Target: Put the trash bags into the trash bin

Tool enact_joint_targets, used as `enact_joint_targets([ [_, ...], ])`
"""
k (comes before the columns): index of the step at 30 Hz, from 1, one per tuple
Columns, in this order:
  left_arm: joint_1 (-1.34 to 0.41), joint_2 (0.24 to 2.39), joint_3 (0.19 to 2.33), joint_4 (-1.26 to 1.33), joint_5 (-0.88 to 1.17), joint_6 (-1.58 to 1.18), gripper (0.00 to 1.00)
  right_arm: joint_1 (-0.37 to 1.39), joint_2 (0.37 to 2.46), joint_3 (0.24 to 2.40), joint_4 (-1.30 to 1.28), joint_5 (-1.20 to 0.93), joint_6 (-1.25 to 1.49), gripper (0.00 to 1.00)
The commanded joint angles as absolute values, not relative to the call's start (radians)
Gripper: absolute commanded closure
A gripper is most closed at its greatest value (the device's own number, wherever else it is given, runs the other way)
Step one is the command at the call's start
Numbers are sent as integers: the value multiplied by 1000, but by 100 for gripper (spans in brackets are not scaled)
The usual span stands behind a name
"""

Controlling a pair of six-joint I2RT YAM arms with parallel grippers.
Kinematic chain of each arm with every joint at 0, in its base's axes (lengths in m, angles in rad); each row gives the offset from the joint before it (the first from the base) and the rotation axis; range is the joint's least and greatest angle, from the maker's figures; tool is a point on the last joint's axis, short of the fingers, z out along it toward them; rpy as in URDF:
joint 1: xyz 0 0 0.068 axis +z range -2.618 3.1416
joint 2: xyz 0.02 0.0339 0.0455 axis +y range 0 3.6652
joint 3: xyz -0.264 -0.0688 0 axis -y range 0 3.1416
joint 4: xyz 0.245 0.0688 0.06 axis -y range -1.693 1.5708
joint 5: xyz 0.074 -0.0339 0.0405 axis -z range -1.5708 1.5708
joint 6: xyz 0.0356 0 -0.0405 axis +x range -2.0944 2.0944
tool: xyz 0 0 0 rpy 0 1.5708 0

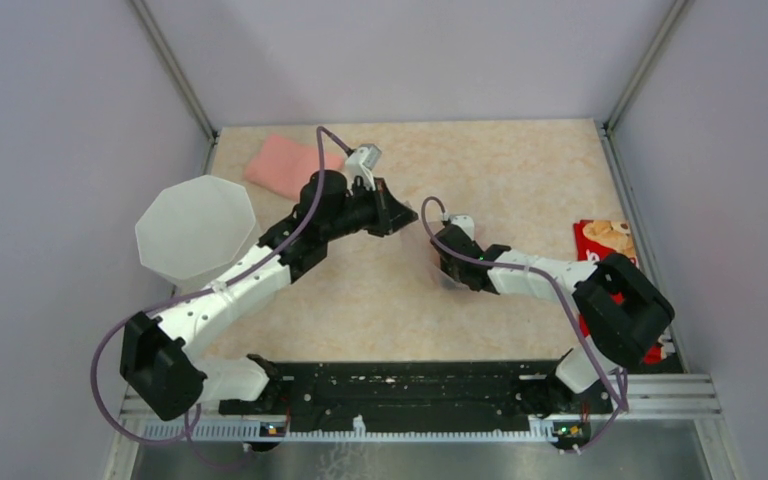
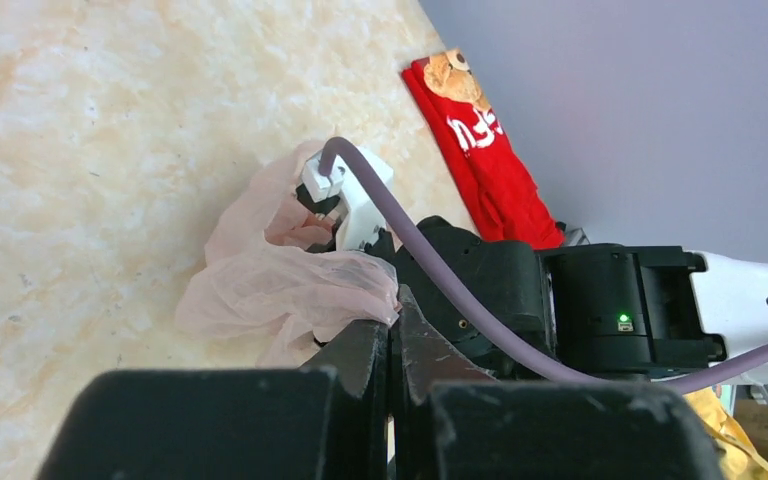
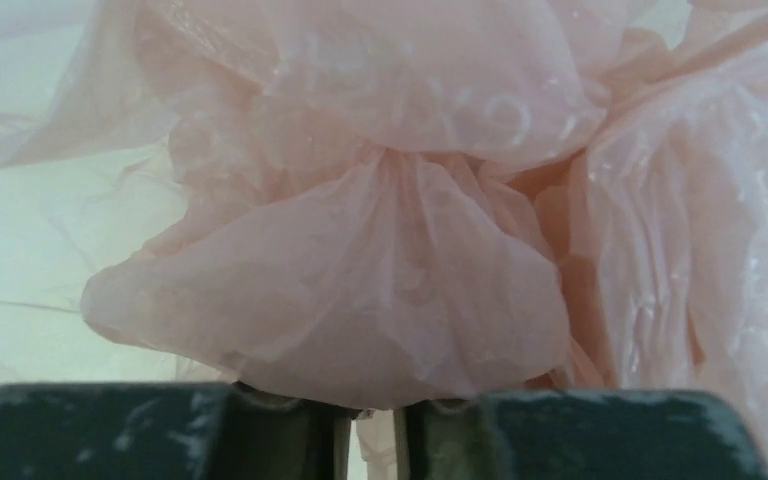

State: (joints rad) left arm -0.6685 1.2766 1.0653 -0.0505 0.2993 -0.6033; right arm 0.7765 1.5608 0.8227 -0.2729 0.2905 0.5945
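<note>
- Bag (image 2: 280,285) sits around the middle of the table (image 1: 520,170) as a crumpled pale pink wad between the two claws. From overhead it's barely visible, just a faint film near centre frame.
- Left claw (image 2: 392,322) has its jaws squeezed almost together at the bottom of its own camera view, with a corner of the bag pinched at the tips.
- The left arm runs from lower left diagonally up to centre frame, wrist stretched out and pointing right.
- Right claw (image 3: 375,418) has its jaws only a sliver apart, at a bunched fold of the bag. The film fills pretty much that whole view.
- The right arm comes up from lower right with its elbow sticking out at the right side. Its forearm reaches left to centre, so the two claws end up near each other.
- Bin (image 1: 160,205) is at the left of the overhead frame with its open top facing up. It's at the table's left edge by the wall, just beside the left forearm and well apart from the bag.
- A folded pink cloth (image 1: 278,165) lies at upper left, near the bin and just behind the left wrist.
- A red packet (image 1: 605,238) lies flat along the right edge, partly under the right elbow.
- Bare tabletop shows in the upper right, and in the strip between the claws and the bottom of the frame.
</note>
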Motion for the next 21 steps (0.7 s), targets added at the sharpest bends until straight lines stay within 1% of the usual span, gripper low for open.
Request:
enact_joint_targets([
  [1, -660, 1247, 1036, -31, 257, -597, 100, 778, 1531, 874, -286, 275, 592, 73],
  [3, -660, 1254, 1001, -34, 273, -598, 100, 778, 1487, 904, -308, 258, 581, 64],
  [5, -660, 1264, 958, -12, 298, -603, 100, 779, 1453, 949, -341, 237, 569, 56],
  [9, -660, 1292, 922, -8, 341, -611, 100, 781, 1403, 1045, -404, 198, 553, 45],
  [13, -660, 1311, 930, -33, 337, -609, 100, 783, 1371, 1110, -484, 220, 543, 39],
  [18, -660, 1312, 932, -72, 292, -604, 100, 779, 1327, 1160, -596, 329, 509, 34],
  [21, -660, 1315, 933, -89, 285, -603, 100, 716, 1310, 1137, -608, 297, 486, 34],
])
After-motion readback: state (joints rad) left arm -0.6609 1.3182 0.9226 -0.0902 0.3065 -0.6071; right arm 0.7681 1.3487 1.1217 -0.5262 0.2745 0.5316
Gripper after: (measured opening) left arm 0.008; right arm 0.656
